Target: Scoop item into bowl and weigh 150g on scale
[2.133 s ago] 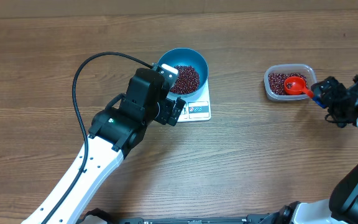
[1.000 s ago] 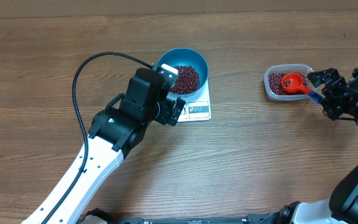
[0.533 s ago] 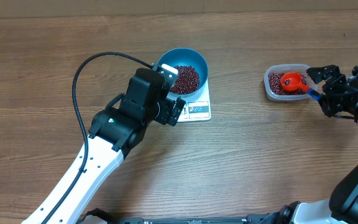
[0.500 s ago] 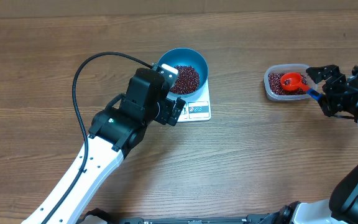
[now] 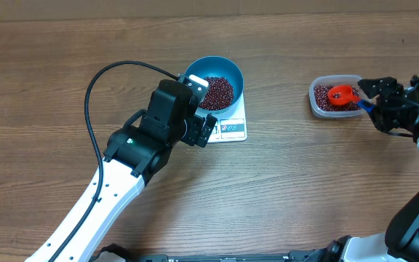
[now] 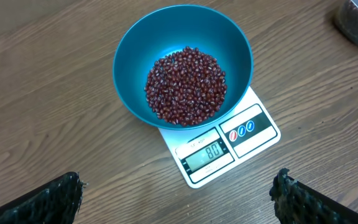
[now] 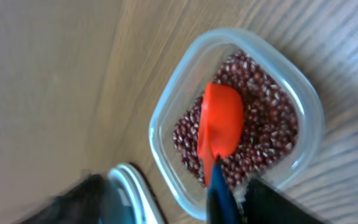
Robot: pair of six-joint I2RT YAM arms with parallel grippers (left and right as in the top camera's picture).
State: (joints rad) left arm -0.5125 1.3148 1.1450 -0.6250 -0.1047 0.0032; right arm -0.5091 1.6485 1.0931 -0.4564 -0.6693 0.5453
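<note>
Overhead, the right end effector (image 5: 367,97) sits at the stiff handle of the scoop (image 5: 342,93), grip unclear; the tiny loose beans (image 5: 324,102) spill easily.

Even light; blurry right wrist view

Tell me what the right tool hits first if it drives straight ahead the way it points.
The right tool would likely meet the blue handle of the red scoop, right in front of it; beyond that, the beans in the clear tub. Depth is uncertain.
</note>
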